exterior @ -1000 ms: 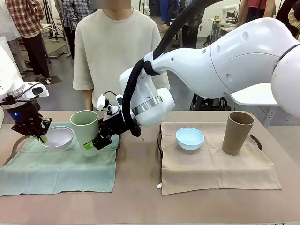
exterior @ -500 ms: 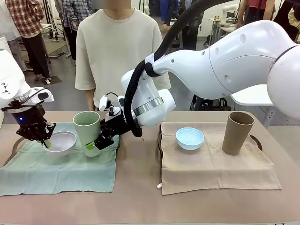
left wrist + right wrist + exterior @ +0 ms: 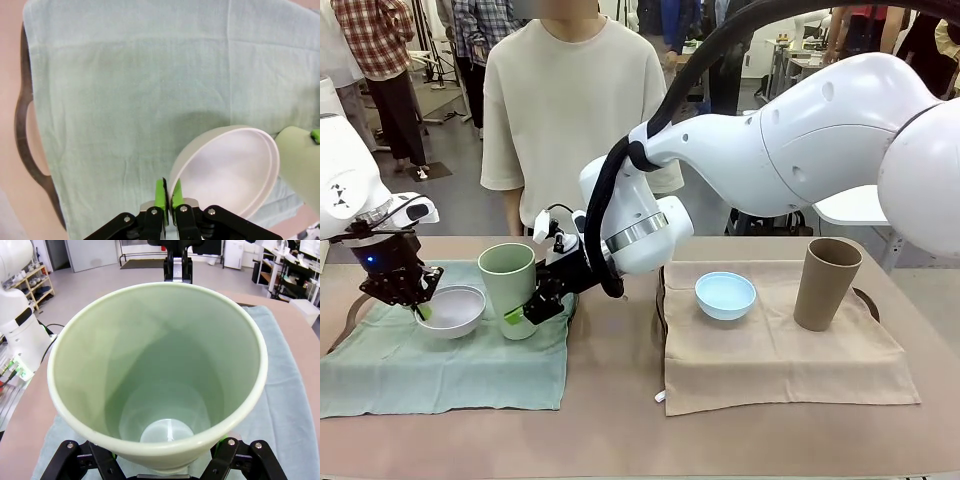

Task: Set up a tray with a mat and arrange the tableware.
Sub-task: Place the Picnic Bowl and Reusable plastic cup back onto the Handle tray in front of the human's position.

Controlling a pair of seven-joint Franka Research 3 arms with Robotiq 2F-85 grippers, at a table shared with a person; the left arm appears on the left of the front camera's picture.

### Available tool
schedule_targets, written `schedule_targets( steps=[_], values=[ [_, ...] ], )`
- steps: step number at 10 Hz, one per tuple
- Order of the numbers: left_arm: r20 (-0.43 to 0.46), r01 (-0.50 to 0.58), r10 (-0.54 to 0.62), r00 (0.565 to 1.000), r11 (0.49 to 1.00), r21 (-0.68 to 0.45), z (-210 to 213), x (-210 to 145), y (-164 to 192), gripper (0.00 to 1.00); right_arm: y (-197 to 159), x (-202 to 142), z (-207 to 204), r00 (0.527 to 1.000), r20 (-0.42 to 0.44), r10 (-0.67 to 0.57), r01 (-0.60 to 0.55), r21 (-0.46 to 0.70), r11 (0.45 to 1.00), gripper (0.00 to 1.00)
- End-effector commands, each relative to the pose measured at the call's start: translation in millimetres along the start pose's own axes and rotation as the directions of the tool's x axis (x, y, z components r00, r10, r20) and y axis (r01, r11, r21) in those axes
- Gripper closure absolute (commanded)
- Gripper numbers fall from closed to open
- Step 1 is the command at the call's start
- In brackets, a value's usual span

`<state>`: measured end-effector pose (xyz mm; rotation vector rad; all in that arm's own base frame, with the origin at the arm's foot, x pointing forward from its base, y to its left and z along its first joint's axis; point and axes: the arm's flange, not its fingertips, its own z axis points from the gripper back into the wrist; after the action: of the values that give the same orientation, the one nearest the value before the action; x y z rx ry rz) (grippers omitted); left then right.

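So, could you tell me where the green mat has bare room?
Free: the green cloth mat's near half, in front of the white round bowl and pale green tumbler. Crowded: its middle, where both stand.

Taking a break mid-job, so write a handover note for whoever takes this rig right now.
Left end effector: shut on the white bowl rim; the bowl is on the green mat.
Right end effector: straddles the pale green tumbler base, beside that bowl; grip or release unclear.
Done: light blue bowl and tan-brown tumbler stand on the tan mat.
Left: let go of the bowl, and of the tumbler if still held, pull both arms back.
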<state>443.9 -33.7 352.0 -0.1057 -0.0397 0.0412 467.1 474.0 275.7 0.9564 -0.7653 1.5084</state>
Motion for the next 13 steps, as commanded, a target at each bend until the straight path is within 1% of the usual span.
schedule_targets(
  steps=[1, 2, 3, 4, 5, 6, 7, 8, 9, 10, 11, 13],
  values=[
    [0.006, 0.021, -0.021, 1.000, 1.000, -0.010, -4, 4, -2, 0.36, -4, -3, -2, 1.000, 0.018, -0.002, 0.002, 0.013, 1.000, 0.00],
    [0.005, 0.027, -0.027, 1.000, 1.000, -0.010, -3, 3, -1, 0.33, -2, -2, 0, 1.000, -0.013, -0.014, 0.014, 0.008, 1.000, 0.00],
    [0.006, 0.033, -0.033, 0.999, 0.999, -0.010, 1, 3, 0, 0.00, -1, 4, 8, 0.997, -0.050, -0.053, 0.052, -0.009, 0.999, 0.00],
    [0.009, 0.023, -0.023, 1.000, 1.000, -0.013, 5, 1, 2, 0.13, 2, 11, 16, 0.993, -0.098, -0.069, 0.068, -0.014, 0.998, 0.00],
    [0.014, 0.022, -0.022, 1.000, 1.000, -0.021, 10, 0, 5, 0.00, 4, 16, 25, 0.983, -0.146, -0.109, 0.107, -0.026, 0.994, 0.00],
    [0.017, 0.023, -0.022, 1.000, 1.000, -0.021, 13, -1, 7, 0.00, 8, 20, 36, 0.970, -0.195, -0.147, 0.141, -0.045, 0.989, 0.00],
    [0.018, 0.018, -0.018, 1.000, 1.000, -0.022, 18, -4, 11, 0.45, 14, 24, 49, 0.944, -0.257, -0.208, 0.195, -0.074, 0.978, 0.00],
    [0.026, 0.022, -0.022, 0.999, 0.999, -0.027, 22, -5, 13, 0.36, 19, 24, 63, 0.915, -0.297, -0.273, 0.258, -0.092, 0.962, 0.00],
    [0.035, 0.029, -0.027, 0.999, 0.999, -0.042, 26, -6, 14, 0.36, 23, 27, 78, 0.890, -0.316, -0.329, 0.302, -0.131, 0.944, 0.00],
    [0.036, 0.035, -0.033, 0.999, 0.998, -0.045, 31, -8, 15, 0.36, 29, 33, 92, 0.878, -0.315, -0.360, 0.322, -0.168, 0.932, 0.00],
    [0.041, 0.058, -0.056, 0.998, 0.997, -0.041, 46, -14, 15, 0.36, 41, 47, 107, 0.854, -0.322, -0.409, 0.353, -0.221, 0.909, 0.00],
    [0.083, 0.104, -0.102, 0.991, 0.994, -0.017, 91, -25, -1, 0.36, 76, 86, 146, 0.767, -0.352, -0.536, 0.417, -0.360, 0.835, 0.00]
  ],
)
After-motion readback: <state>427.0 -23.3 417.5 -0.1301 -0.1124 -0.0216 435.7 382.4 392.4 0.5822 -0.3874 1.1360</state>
